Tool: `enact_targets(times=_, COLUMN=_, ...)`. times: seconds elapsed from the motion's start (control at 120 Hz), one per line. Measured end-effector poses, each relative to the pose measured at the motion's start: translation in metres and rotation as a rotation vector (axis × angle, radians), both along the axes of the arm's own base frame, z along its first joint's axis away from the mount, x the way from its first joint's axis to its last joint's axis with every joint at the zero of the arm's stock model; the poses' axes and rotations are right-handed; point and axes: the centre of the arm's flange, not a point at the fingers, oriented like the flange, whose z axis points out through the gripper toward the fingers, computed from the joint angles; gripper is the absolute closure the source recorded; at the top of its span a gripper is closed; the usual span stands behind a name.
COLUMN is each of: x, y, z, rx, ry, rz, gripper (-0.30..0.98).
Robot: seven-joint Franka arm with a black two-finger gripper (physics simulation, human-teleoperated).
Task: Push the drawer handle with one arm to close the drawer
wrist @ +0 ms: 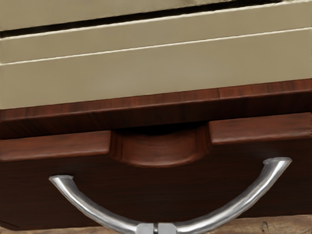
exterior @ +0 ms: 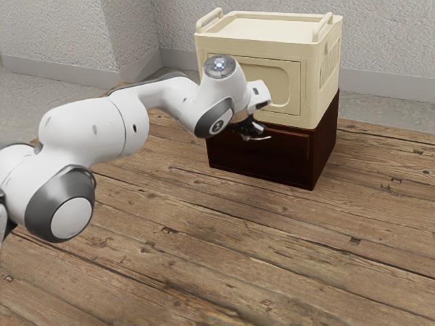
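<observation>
The exterior view looks down, well back from the black two-finger tool (exterior: pixel 255 130); the wrist view closely faces the red-brown wooden drawer (wrist: pixel 156 190) both share.

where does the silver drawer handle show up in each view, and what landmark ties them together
Exterior view: the silver handle is right of centre, above mid-height, against the dark drawer front.
Wrist view: it spans the lower part as a wide curve, dipping to the lower edge.
Shared landmark: the cream cabinet sitting directly above the dark wood.
</observation>
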Motion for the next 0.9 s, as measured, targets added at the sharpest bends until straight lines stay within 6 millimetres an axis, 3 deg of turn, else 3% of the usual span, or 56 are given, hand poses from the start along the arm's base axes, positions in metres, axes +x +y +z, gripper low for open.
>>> enact_targets(times=0.383, x=0.01, y=0.0, z=-0.005, rx=0.006, ry=-0.053, rz=-0.025, gripper=0.79)
enact_targets(times=0.525, x=-0.001, y=-0.022, z=0.006, rx=0.011, ry=-0.029, rz=-0.046, gripper=0.79)
enact_targets(times=0.667, x=-0.036, y=-0.036, z=0.047, rx=0.013, ry=0.015, rz=-0.055, gripper=0.79)
enact_targets(times=0.9, x=-0.108, y=-0.004, z=0.141, rx=0.006, ry=0.093, rz=0.009, gripper=0.78)
